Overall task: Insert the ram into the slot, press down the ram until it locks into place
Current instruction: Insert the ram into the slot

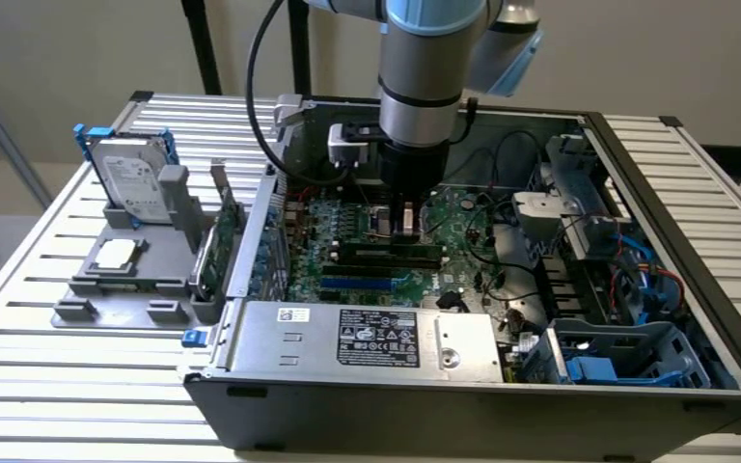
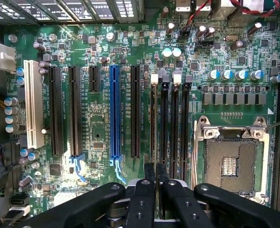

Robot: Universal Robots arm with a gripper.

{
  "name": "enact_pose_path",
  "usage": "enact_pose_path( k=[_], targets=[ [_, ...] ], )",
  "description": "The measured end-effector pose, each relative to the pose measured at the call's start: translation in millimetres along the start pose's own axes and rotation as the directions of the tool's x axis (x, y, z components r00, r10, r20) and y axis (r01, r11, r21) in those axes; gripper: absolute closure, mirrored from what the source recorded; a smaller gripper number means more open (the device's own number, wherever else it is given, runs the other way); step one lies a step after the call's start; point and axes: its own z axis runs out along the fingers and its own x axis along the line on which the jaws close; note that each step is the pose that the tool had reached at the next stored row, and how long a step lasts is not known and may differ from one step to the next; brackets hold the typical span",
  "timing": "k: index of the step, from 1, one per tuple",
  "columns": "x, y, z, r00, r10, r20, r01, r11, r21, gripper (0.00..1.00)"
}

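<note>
My gripper (image 2: 155, 173) reaches down into the open computer case (image 1: 474, 395) over the green motherboard (image 2: 97, 47). Its two black fingers (image 2: 149, 172) stand almost together. From the narrow gap between them a thin greenish-brown edge, the ram (image 2: 153, 123), runs straight along the first of several parallel black memory slots (image 2: 164, 123), the one closest to the black card slots. The ram's far end meets that slot's white end clip (image 2: 154, 78). In the exterior view the gripper (image 1: 405, 230) hangs just above the dark slots (image 1: 377, 254), and the fingers hide the ram's middle.
A blue slot (image 2: 114, 111), black card slots and a white slot (image 2: 34, 104) lie on one side, the silver CPU socket (image 2: 230, 164) on the other. The power supply (image 1: 358, 338) is at the case front, with cables (image 1: 628, 270) to the right. A grey fixture (image 1: 126, 280) outside carries a hard drive (image 1: 132, 178).
</note>
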Motion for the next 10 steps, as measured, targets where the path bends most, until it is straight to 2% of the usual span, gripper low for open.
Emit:
enact_pose_path(
  k=[3,10],
  targets=[
    [0.0,0.0,0.8,1.0000,0.000,0.0001,0.000,1.0000,0.0022,0.87],
    [0.0,0.2,-0.5,1.0000,0.003,0.0002,-0.003,1.0000,0.0025,0.87]
  ],
)
